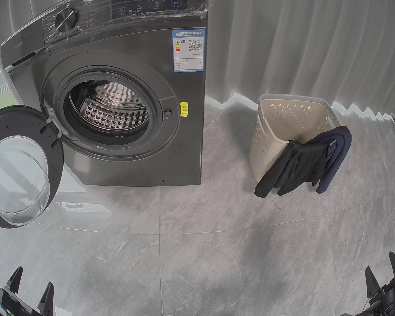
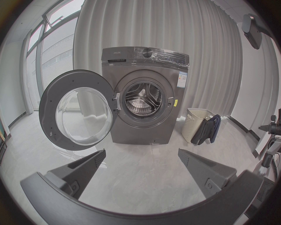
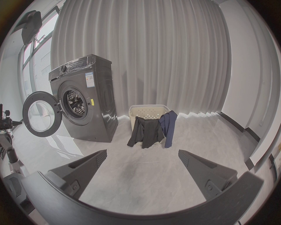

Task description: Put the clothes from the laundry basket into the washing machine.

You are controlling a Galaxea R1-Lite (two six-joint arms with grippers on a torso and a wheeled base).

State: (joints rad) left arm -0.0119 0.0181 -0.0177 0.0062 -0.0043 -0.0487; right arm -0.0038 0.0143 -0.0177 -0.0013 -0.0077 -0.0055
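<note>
Left wrist view looks out past the left gripper (image 2: pixel 140 152): its two dark, wedge-shaped fingers (image 2: pixel 79 171) are spread wide apart, with grey floor (image 2: pixel 140 181) showing between the tips. The inner faces near the tips are finely ribbed. The right gripper (image 3: pixel 141 152) stands the same way, open, its matt fingers tapering to blunt points. In the head view the two sit at the near edge, one on each side, well apart from the task's things.

The floor is laid in large glossy grey tiles with faint marble veining and thin joints. Farther out on the left stands the washing machine (image 1: pixel 185 152), a boxy front-loader in smooth dark grey metal. Its top panel lies under crinkled clear film (image 1: pixel 123 16) and carries a round ridged dial (image 1: pixel 66 19). Its round door (image 1: pixel 24 173) is swung fully open to the left on its hinge, a dark ring around a bulging clear bowl. The drum (image 1: pixel 111 109) behind the opening is bright steel, dimpled and perforated.

To the right of the machine, apart from it and close to the curtain (image 1: pixel 296 49), is the laundry basket (image 1: pixel 284 115). It is cream plastic, rectangular with rounded corners, and its walls are pierced with small holes. Over its near rim hang a black garment (image 1: pixel 296 164), its limp sleeves trailing down the outside wall to about floor level, and a navy garment (image 1: pixel 339 150) touching it on the right. The curtain is pale and pleated, falling in soft vertical folds.
</note>
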